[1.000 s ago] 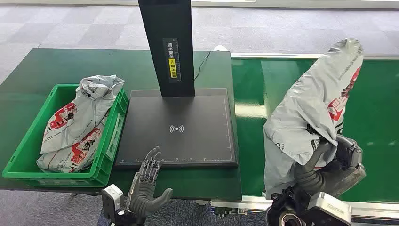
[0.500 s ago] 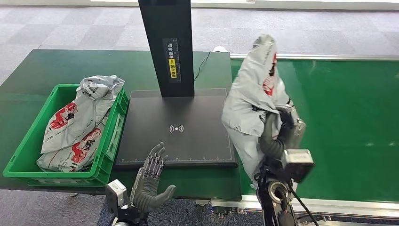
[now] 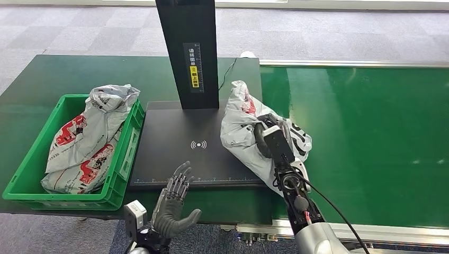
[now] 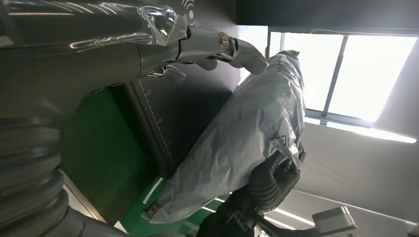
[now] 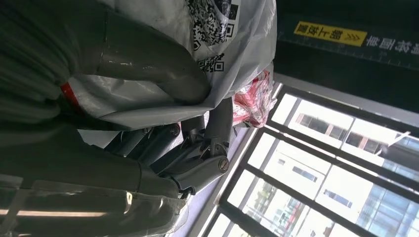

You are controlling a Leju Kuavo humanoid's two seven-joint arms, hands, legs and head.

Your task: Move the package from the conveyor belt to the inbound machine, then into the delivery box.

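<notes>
A grey plastic package (image 3: 246,132) with red print and a QR label lies tilted over the right edge of the black inbound machine's pad (image 3: 174,153), half over the green conveyor belt (image 3: 370,137). My right hand (image 3: 267,138) grips it from the near side; the right wrist view has the thumb and fingers (image 5: 217,123) wrapped around the package (image 5: 232,44). My left hand (image 3: 174,203) hovers open at the pad's near edge, holding nothing. In the left wrist view its fingers (image 4: 217,44) stretch toward the package (image 4: 247,138).
The machine's black post (image 3: 188,47) rises behind the pad. A green delivery box (image 3: 26,169) at the left holds other grey packages (image 3: 87,140). The dark green table (image 3: 63,74) ends close to my body.
My right hand has swung the package left and down, from upright above the belt to the pad's right edge. The left hand has barely moved.
</notes>
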